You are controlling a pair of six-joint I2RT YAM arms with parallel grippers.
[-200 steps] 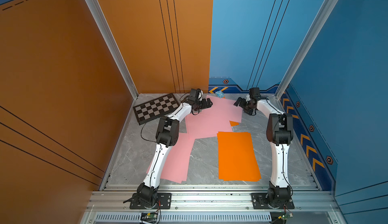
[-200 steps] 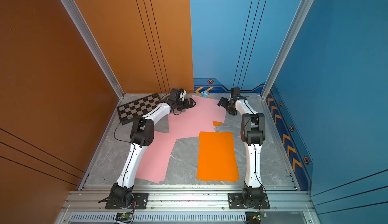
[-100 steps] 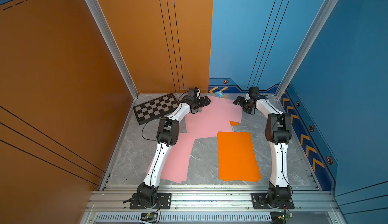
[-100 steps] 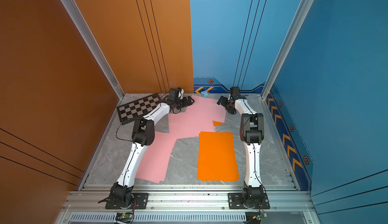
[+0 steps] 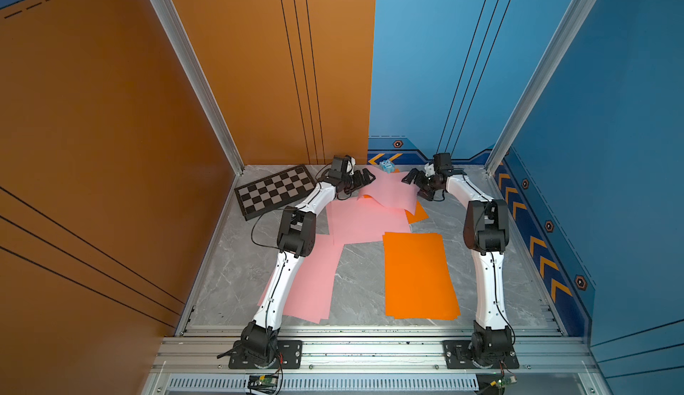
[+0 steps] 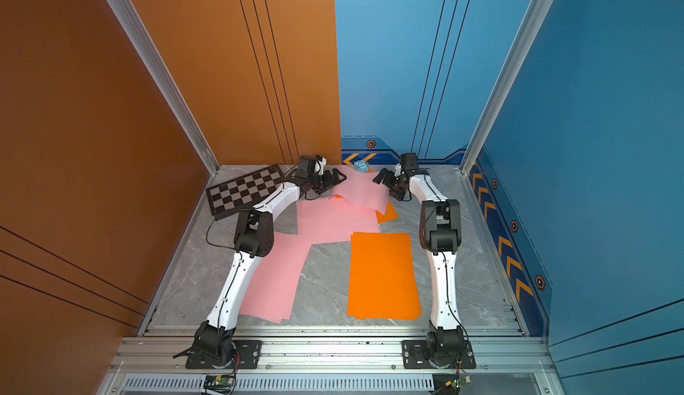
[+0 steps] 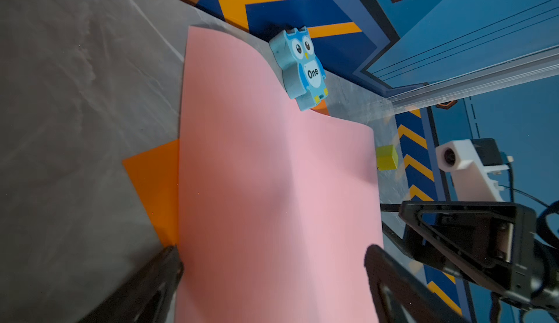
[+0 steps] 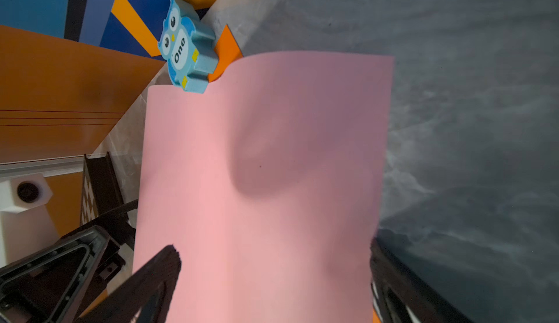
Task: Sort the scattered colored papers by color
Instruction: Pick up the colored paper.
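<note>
Three pink papers lie out: near pink sheet (image 5: 314,282), middle pink sheet (image 5: 366,223), and buckled pink sheet (image 5: 388,193) arched between left tool (image 5: 364,182) and right tool (image 5: 414,186). Both tools are spread wide, gripping nothing. Orange shows twice: orange pile (image 5: 418,274) front-right, orange corner (image 5: 417,212) beneath pink.

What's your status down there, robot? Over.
Left hand, right hand open, flanking buckled pink sheet. Orange sheet partly beneath it. Blue owl block close at far edge.

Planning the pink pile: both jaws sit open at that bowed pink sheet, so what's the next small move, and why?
Probably close both jaws on the bowed pink sheet: in both wrist views it runs between the open jaws, and it covers an orange sheet.
</note>
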